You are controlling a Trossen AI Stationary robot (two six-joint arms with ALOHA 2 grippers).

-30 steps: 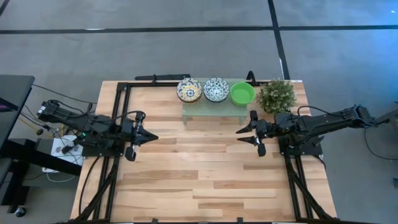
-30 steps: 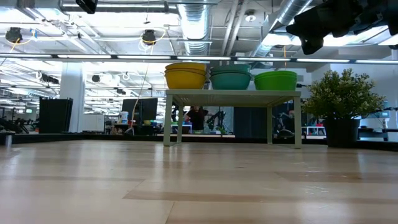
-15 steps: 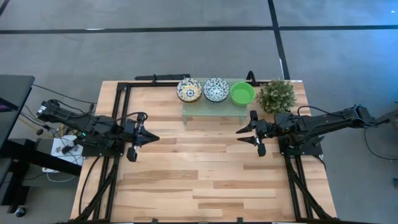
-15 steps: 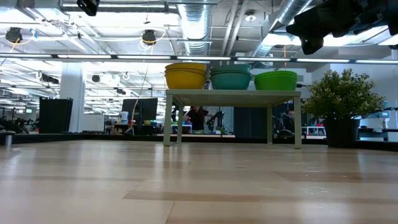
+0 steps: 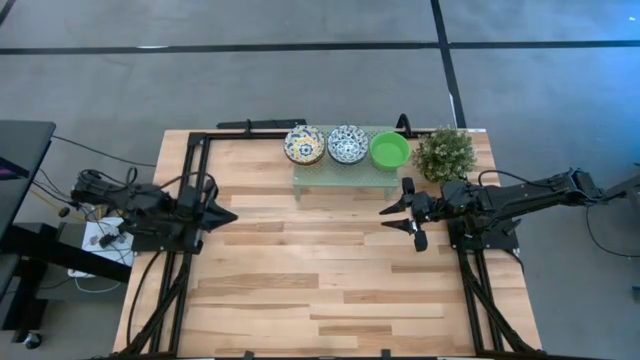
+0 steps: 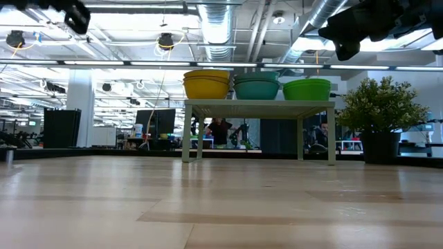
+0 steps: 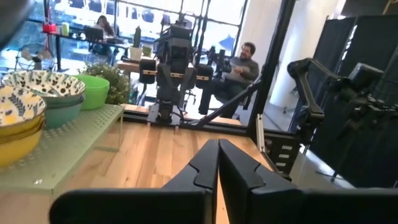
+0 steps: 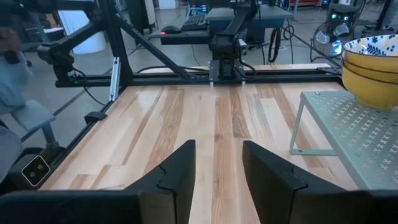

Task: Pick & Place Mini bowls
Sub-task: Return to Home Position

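Note:
Three stacks of mini bowls stand on the pale-green mesh rack (image 5: 345, 167) at the table's far edge. From left to right they are a yellow-and-blue patterned stack (image 5: 304, 144), a blue patterned stack (image 5: 347, 144) and a plain green stack (image 5: 389, 151). The low view shows them as yellow (image 6: 206, 84), teal (image 6: 257, 86) and green (image 6: 306, 88). My left gripper (image 5: 228, 213) hangs shut above the table's left part, far from the rack. My right gripper (image 5: 384, 216) is open and hovers just near of the rack's right end, below the green stack. Both grippers are empty.
A bushy potted plant (image 5: 444, 153) stands right of the rack at the far right corner. Bare wood (image 5: 320, 270) fills the middle and near part of the table. A black frame (image 5: 250, 127) runs along the far edge. A person (image 7: 241, 61) sits beyond the table.
My left arm has drawn back toward the table's left edge, so its gripper now sits farther from the middle. My right arm and the bowls have kept still.

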